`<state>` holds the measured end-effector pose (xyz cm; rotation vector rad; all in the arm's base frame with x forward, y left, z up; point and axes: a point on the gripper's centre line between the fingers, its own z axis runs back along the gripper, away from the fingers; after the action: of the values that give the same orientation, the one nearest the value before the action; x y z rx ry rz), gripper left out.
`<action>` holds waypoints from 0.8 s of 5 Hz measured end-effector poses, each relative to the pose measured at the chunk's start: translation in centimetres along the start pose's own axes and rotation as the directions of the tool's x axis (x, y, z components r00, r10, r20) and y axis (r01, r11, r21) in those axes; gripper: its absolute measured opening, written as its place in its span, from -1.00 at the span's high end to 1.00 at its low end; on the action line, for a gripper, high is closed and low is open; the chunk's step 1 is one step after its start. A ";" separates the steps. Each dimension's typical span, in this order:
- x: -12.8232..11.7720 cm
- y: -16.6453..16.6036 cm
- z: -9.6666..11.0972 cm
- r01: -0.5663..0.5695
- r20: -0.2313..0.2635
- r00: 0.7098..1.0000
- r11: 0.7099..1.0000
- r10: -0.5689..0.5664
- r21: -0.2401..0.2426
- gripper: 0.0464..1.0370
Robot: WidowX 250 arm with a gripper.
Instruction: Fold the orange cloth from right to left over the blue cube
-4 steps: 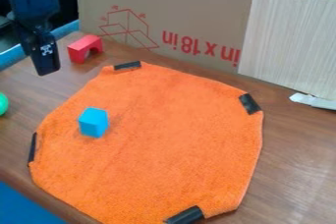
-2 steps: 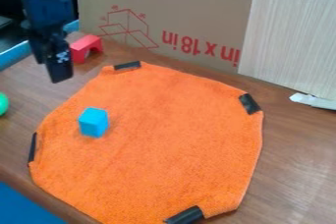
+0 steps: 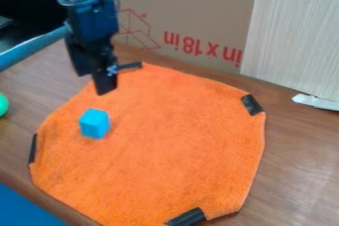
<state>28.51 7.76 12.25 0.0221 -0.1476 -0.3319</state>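
Observation:
The black gripper [image 3: 92,83] hangs over the upper left part of the orange cloth, its two fingers apart and nothing visible between them. Below it, a small blue cube [image 3: 94,123] rests on the left side of the orange cloth [image 3: 172,141]; the gripper is above the cube and does not touch it. Black tape pieces hold the cloth's edges to the brown wooden table [image 3: 298,155].
Behind the cloth stands a cardboard panel [image 3: 192,17] with red print, and a pale wood-grain board [image 3: 291,41] leans at the right. A white strip [image 3: 316,102] lies by its foot. Part of a green ball [image 3: 3,104] shows at the left edge.
The gripper has moved right and somewhat down in the view, from beside the red arch block to over the cloth's upper left. The arm now covers that block. The cube has not moved.

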 end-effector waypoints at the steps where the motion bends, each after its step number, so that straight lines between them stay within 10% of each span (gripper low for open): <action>1: 2.0 -2.0 -1.1 -0.068 0.023 0.997 0.997 0.069 -0.018 -0.93; 4: 8.3 -6.2 -4.6 -0.285 0.146 0.946 0.957 0.290 -0.050 -0.92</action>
<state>34.93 -0.84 8.59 -0.0531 -0.2942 -0.0429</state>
